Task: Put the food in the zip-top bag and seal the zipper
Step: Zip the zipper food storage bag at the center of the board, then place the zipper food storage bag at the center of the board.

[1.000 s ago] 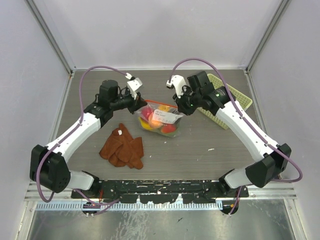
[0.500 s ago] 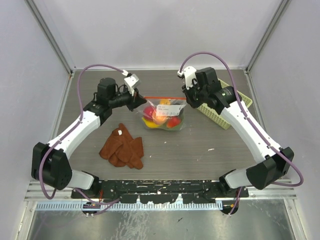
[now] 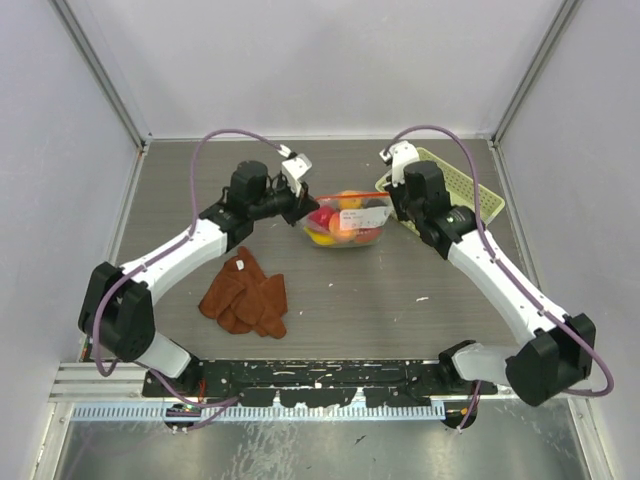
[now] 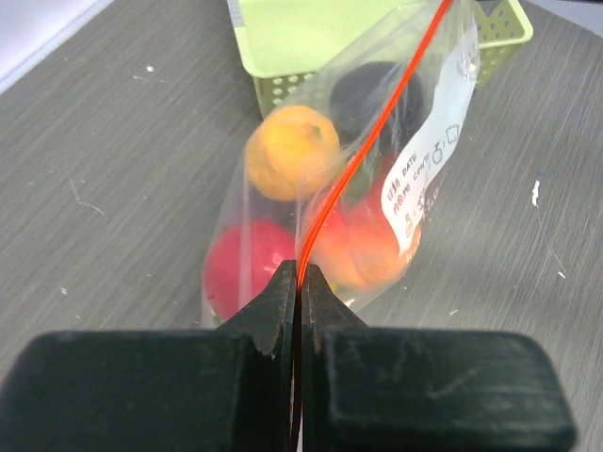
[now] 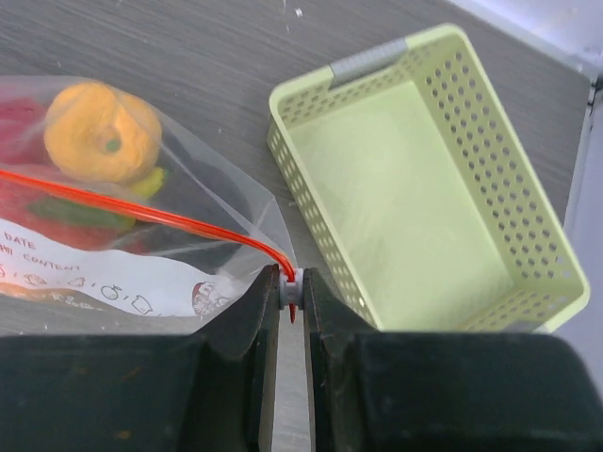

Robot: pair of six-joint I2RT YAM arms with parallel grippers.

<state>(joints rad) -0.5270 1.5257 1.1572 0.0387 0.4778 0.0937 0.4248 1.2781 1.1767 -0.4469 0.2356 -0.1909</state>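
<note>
Zip-top bag [image 3: 345,222], food [image 4: 292,151] inside, hangs stretched between both arms just beside the basket [image 5: 513,188]. Left fingers [image 4: 268,315] clamped on the zipper [image 4: 373,139] at the end far from the basket. Right fingers [image 5: 254,315] clamped on its white end tab [image 5: 290,288], nearest the basket. Risk: strip looks taut, so further pull could slip a grip or leave a stretch unsealed.

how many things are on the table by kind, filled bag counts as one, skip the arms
zip-top bag: 1
green basket: 1
rust-brown cloth: 1
total: 3
</note>
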